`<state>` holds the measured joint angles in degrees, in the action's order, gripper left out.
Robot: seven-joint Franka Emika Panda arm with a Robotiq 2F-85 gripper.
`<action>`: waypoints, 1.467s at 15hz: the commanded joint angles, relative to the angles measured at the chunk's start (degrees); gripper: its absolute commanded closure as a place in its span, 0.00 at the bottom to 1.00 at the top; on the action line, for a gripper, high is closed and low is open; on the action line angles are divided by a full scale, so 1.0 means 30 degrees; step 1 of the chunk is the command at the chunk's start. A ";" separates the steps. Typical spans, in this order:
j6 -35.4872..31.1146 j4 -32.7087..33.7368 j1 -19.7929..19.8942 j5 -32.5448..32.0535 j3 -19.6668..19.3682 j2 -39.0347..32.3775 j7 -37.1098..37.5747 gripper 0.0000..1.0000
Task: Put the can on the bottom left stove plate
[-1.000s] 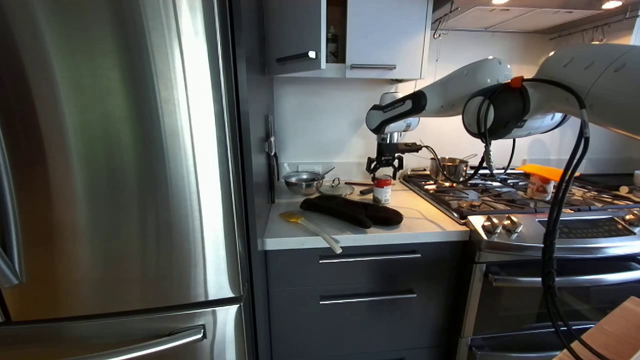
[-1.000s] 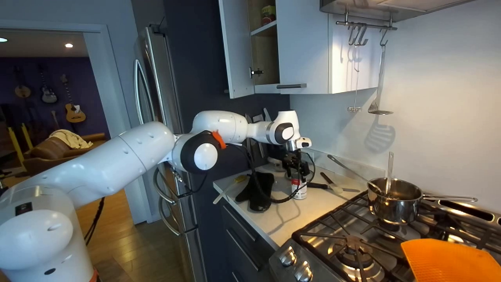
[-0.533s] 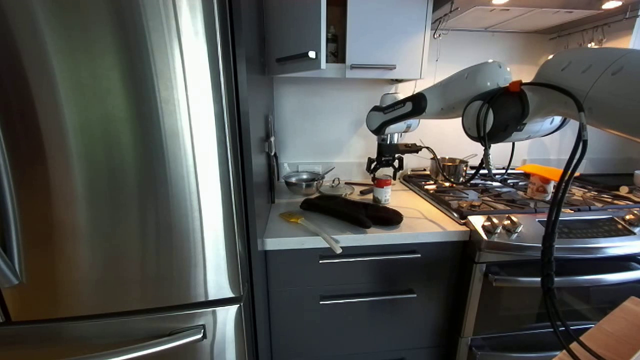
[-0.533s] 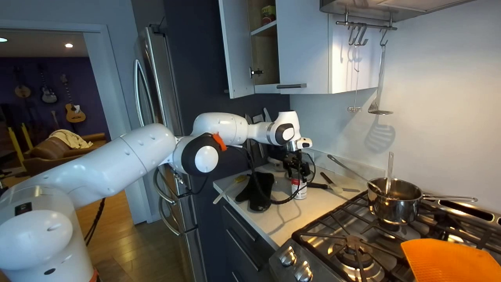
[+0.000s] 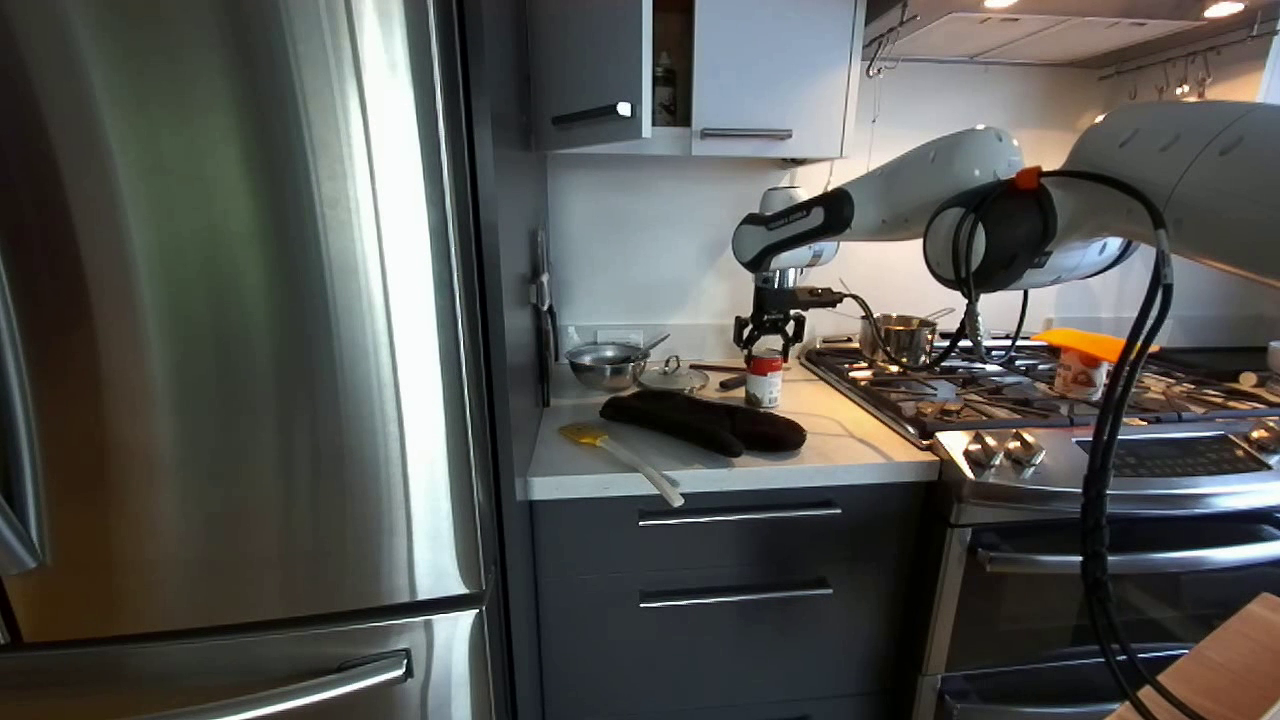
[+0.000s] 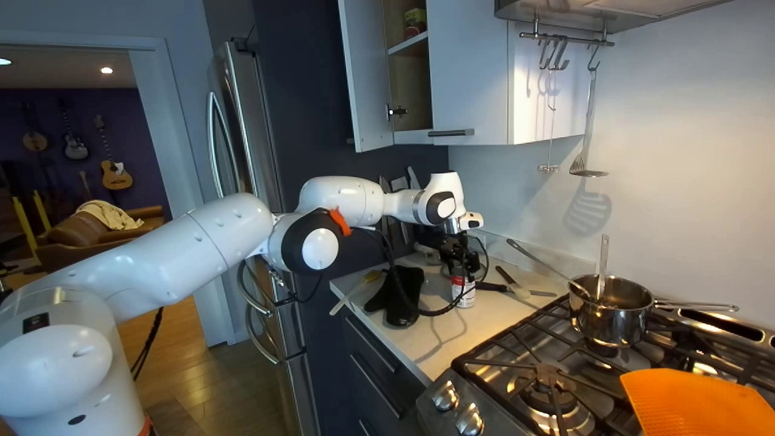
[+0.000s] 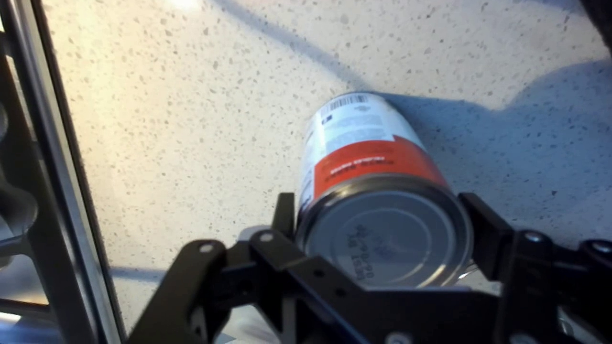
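Note:
The can (image 7: pixel 377 224), white with a red band, stands upright on the counter; it also shows in both exterior views (image 5: pixel 764 386) (image 6: pixel 465 302). My gripper (image 7: pixel 382 209) points down over it, with one finger on each side just below the rim. The fingers (image 7: pixel 285 210) lie close against its sides, a hairline gap at most on the left. The gripper also shows in both exterior views (image 5: pixel 768 347) (image 6: pixel 462 266). The bottom left stove plate (image 6: pixel 548 387) is the near burner by the knobs, its black grate bare; it also shows in an exterior view (image 5: pixel 940 408).
A steel saucepan (image 6: pixel 608 315) with utensils stands on a back burner. An orange sheet (image 5: pixel 1090 343) rests on a reddish-white container (image 5: pixel 1080 376) on the cooktop. A dark oven mitt (image 5: pixel 700 420), a brush (image 5: pixel 620 458), a bowl (image 5: pixel 605 368), a lid (image 5: pixel 673 378) and knives (image 6: pixel 511 281) lie around the can.
My gripper fingers have drawn slightly inward onto the can. The upper arm has sunk a little, while the wrist has hardly moved. The can still stands on the counter.

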<state>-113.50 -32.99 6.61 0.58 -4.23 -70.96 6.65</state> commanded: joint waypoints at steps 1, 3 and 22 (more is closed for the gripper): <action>0.0348 0.0684 0.0098 0.0019 -0.0091 -0.0392 0.0345 0.42; 0.0978 0.0420 0.0150 0.0102 -0.0083 0.0042 0.0637 0.42; 0.2362 -0.2170 0.1819 0.0936 -0.0823 0.4209 0.7384 0.42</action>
<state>-104.63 -34.25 10.67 1.57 -6.91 -63.03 25.53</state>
